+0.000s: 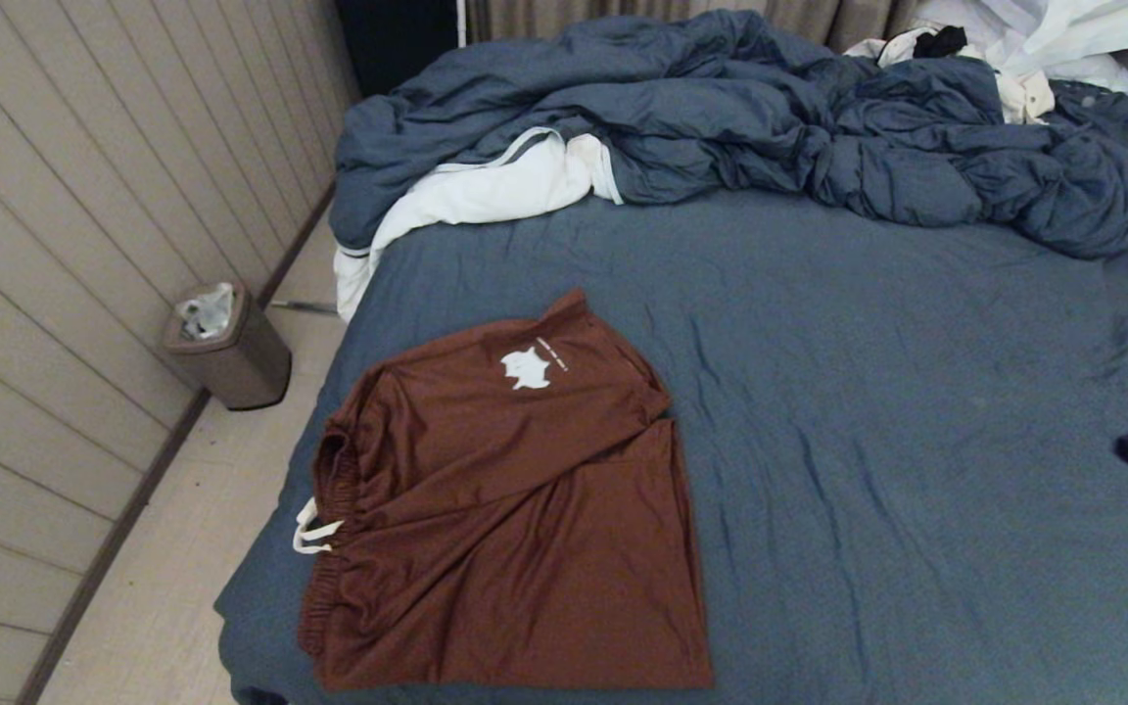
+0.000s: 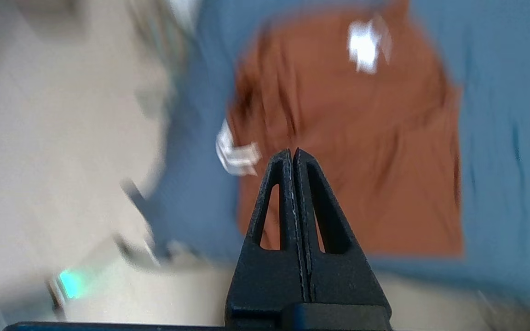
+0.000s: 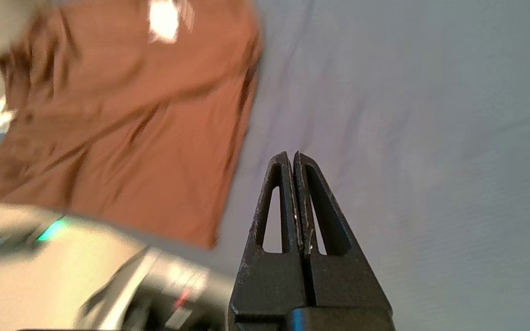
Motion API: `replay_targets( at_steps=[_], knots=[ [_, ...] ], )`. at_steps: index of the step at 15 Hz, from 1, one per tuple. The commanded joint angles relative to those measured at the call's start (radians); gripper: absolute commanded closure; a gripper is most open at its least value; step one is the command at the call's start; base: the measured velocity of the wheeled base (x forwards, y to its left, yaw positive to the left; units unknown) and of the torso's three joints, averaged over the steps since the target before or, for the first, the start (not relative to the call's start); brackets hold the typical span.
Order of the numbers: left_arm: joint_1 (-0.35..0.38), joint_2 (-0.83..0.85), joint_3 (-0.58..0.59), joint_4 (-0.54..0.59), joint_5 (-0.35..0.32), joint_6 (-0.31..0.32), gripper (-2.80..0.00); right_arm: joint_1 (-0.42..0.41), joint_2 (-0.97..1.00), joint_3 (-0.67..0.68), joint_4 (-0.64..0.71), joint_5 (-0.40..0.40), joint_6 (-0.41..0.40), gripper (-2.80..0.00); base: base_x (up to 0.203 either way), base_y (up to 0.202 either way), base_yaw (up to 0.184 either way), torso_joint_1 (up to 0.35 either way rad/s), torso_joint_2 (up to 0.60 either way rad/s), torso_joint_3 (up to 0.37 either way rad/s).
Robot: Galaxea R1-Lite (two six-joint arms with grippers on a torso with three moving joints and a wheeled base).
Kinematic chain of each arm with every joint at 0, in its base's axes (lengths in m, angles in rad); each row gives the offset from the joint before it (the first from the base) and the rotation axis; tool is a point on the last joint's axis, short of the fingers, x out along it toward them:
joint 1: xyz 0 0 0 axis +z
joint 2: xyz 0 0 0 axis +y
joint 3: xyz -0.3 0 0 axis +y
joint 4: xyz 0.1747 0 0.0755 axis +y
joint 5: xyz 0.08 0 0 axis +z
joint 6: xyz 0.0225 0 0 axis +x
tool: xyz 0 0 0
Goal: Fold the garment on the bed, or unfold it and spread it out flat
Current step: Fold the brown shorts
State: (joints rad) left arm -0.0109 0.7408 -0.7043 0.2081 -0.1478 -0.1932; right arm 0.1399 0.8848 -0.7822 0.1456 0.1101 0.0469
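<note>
Lying near the front left corner of the bed [image 1: 916,411], the rust-brown shorts [image 1: 505,509] are spreading out mostly flat in a rough rectangle, their thin, smooth fabric catching a slight sheen and creasing in long diagonal folds. The gathered elastic waistband [image 1: 329,529] is facing the bed's left edge, with a loop of white drawstring [image 1: 312,535] hanging out over the sheet, and a small white logo print [image 1: 527,369] is showing on the far leg. The dark slate-blue sheet is wrinkling in fine lines all around. A rumpled blue duvet [image 1: 770,127] is bunching in puffy mounds along the far side, with white clothes [image 1: 1044,44] heaped at the far right corner. The left hand [image 2: 291,154] is hovering off to the waistband side, its black triangular fingers pressed together and holding nothing. The right hand [image 3: 291,157] is hanging over bare sheet beside the shorts, likewise closed and empty. An open bin [image 1: 229,348] is standing on the floor by the panelled wall.
</note>
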Motion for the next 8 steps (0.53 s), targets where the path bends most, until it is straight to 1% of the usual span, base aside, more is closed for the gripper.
replay_targets(
  at_steps=[1, 3, 4, 5, 6, 7, 8],
  knots=[
    [0.000, 0.324, -0.020, 0.002, -0.050, -0.033, 0.00, 0.014, 0.368, -0.041, 0.001, 0.040, 0.055, 0.00, 0.000, 0.000, 0.000, 0.000, 0.00, 0.000],
    [-0.001, 0.450, 0.014, -0.002, -0.117, -0.053, 0.00, 0.019, 0.557, -0.040, 0.000, 0.077, 0.102, 0.00, 0.000, 0.000, 0.000, 0.000, 0.00, 0.000],
    [-0.002, 0.500, 0.049, -0.007, -0.156, -0.056, 0.00, 0.023, 0.634, -0.031, 0.000, 0.100, 0.119, 0.00, 0.000, 0.000, 0.000, 0.000, 0.00, 0.000],
    [-0.003, 0.545, 0.088, -0.017, -0.194, -0.055, 0.00, 0.034, 0.691, -0.010, -0.001, 0.127, 0.131, 0.00, 0.000, 0.000, 0.000, 0.000, 0.00, 0.000],
    [-0.003, 0.587, 0.123, -0.037, -0.217, -0.052, 0.00, 0.051, 0.719, 0.029, -0.001, 0.149, 0.138, 0.00, 0.000, 0.000, 0.000, 0.000, 0.00, 0.000],
    [-0.003, 0.625, 0.165, -0.079, -0.230, -0.047, 0.00, 0.078, 0.731, 0.064, -0.004, 0.163, 0.139, 0.00, 0.000, 0.000, 0.000, 0.000, 0.00, 0.000],
    [-0.003, 0.666, 0.211, -0.153, -0.236, -0.042, 0.00, 0.105, 0.743, 0.098, -0.015, 0.171, 0.137, 0.00, 0.000, 0.000, 0.000, 0.000, 0.00, 0.000]
  ],
)
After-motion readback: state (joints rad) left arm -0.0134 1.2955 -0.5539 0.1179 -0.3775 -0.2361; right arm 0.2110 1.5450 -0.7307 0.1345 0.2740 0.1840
